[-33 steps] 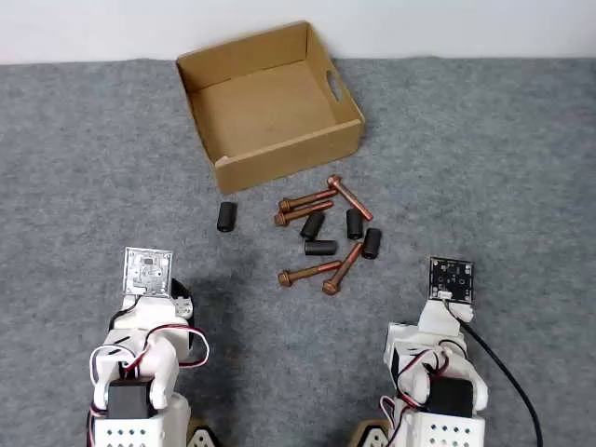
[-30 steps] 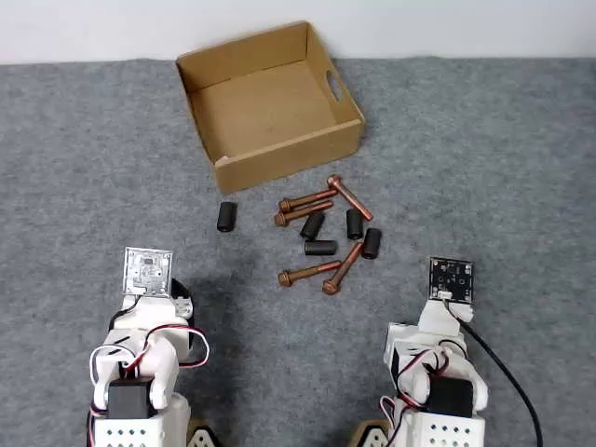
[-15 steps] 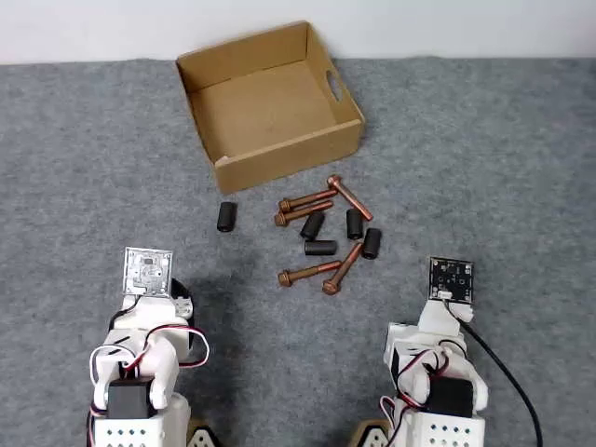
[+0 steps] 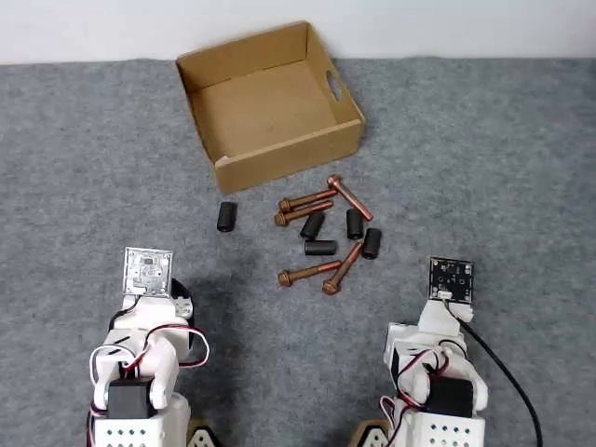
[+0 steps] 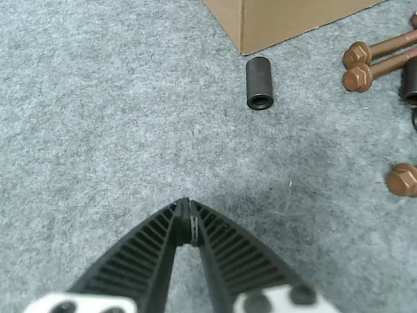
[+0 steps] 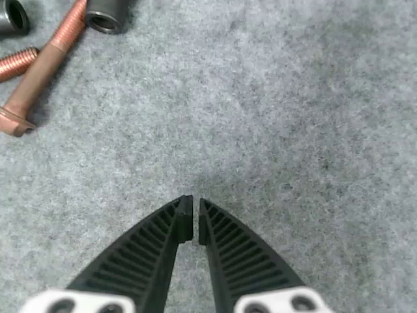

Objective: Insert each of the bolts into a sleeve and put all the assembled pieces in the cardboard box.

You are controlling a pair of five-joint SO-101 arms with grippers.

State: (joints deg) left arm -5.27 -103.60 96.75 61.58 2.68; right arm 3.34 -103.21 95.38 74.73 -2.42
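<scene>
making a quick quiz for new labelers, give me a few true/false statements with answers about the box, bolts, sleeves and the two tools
1. The cardboard box stands upright and empty. True.
2. One sleeve lies alone, apart from the bolts. True.
3. The left tool holds that sleeve. False: it is shut on nothing, and the sleeve lies apart from it near the box corner.
4. The right tool touches a bolt. False: it is shut over bare carpet, apart from the nearest bolt.
</scene>
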